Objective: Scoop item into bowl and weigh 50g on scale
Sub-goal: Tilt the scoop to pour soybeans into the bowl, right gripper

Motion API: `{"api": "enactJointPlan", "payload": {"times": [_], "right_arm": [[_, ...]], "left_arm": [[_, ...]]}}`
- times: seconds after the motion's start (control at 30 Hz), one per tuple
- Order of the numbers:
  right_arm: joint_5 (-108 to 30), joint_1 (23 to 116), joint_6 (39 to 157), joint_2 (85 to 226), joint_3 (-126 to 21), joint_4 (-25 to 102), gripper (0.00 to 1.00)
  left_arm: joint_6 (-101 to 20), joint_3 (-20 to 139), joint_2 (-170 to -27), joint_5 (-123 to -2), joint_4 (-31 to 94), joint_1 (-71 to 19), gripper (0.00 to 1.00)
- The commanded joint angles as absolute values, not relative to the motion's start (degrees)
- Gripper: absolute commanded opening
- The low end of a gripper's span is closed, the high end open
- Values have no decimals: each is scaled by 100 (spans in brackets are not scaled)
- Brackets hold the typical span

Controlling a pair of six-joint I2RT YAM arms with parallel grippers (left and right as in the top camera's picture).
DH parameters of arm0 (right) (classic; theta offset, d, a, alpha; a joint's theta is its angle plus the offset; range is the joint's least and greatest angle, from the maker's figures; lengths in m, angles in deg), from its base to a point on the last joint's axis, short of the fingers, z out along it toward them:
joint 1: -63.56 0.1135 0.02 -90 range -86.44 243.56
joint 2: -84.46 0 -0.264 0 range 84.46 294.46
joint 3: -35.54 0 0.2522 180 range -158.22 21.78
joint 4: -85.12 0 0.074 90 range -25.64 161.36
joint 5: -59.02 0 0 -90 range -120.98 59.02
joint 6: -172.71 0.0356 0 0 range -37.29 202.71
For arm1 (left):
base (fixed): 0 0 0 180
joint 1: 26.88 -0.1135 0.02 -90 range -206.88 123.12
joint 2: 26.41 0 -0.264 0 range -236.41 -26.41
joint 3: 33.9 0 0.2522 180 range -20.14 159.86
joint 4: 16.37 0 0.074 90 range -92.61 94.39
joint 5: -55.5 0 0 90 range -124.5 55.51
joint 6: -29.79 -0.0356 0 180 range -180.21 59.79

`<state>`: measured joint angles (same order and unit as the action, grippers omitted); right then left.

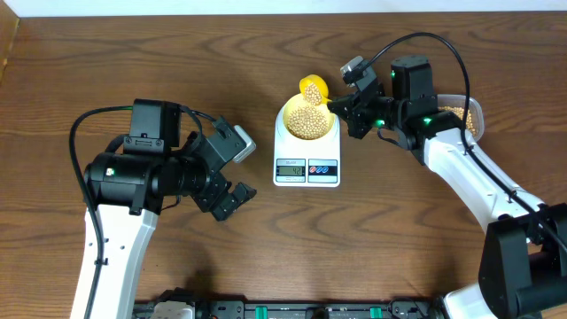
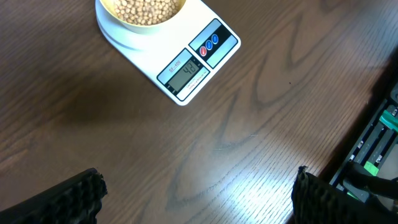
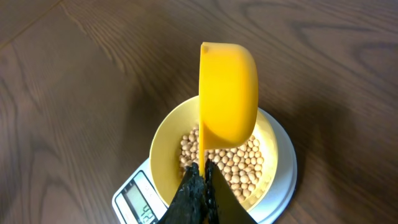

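Starting at the left, you find the left arm [image 1: 133, 186] positioned over bare desk [image 2: 249, 124], well apart from the scale. The left pincer [image 2: 196, 190] is open: in the left wrist view its two black fingers [image 2: 68, 199] stand wide apart at the lower corners, with only wood grain between them. It grips nothing.

Move right to the middle of the desk. The scale [image 1: 306, 164] lies flat, with its display [image 2: 184, 73] and three buttons on the edge nearer the robot. The display shows a two-digit reading that begins with 4; the second digit is 2. The bowl [image 3: 163, 140] sits on the round platform, inside the platform's edge. The beans [image 3: 242, 165] lie in the bowl, covering its floor and lying below the rim.

Directly above the far side of the bowl, note the yellow scoop [image 3: 229, 87]. It is turned on edge, with its rounded outer surface facing the right wrist camera. In the overhead view you can see beans inside it.

The right pincer [image 3: 200, 190] is closed on the scoop's handle, its fingers pressed together around it just beside the bowl's right rim.

Farther right, a clear tub [image 1: 469, 111] holding more beans sits on the desk, partly hidden behind the right arm [image 1: 461, 168].
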<state>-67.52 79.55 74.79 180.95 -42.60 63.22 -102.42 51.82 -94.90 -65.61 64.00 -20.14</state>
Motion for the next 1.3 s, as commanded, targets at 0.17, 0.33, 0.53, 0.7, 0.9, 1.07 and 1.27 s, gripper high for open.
{"api": "enactJointPlan", "payload": {"times": [0.17,0.33,0.53,0.7,0.9,1.07,1.27], "right_arm": [[-6778,7975,7341,18058,-4271,6173,1],[-6778,7975,7343,18058,-4271,6167,1],[-6778,7975,7343,18058,-4271,6169,1],[-6776,7975,7339,18058,-4271,6169,1],[-6774,7975,7339,18058,-4271,6169,1],[-6776,7975,7341,18058,-4271,6169,1],[-6778,7975,7341,18058,-4271,6167,1]], "left_arm": [[-10236,5191,-9499,-6528,6413,-2044,98],[-10236,5191,-9499,-6526,6413,-2044,98],[-10236,5191,-9499,-6528,6413,-2044,98],[-10236,5191,-9499,-6528,6413,-2044,98],[-10236,5191,-9499,-6528,6413,-2044,98],[-10236,5191,-9499,-6526,6413,-2044,98],[-10236,5191,-9499,-6528,6413,-2044,98]]}}
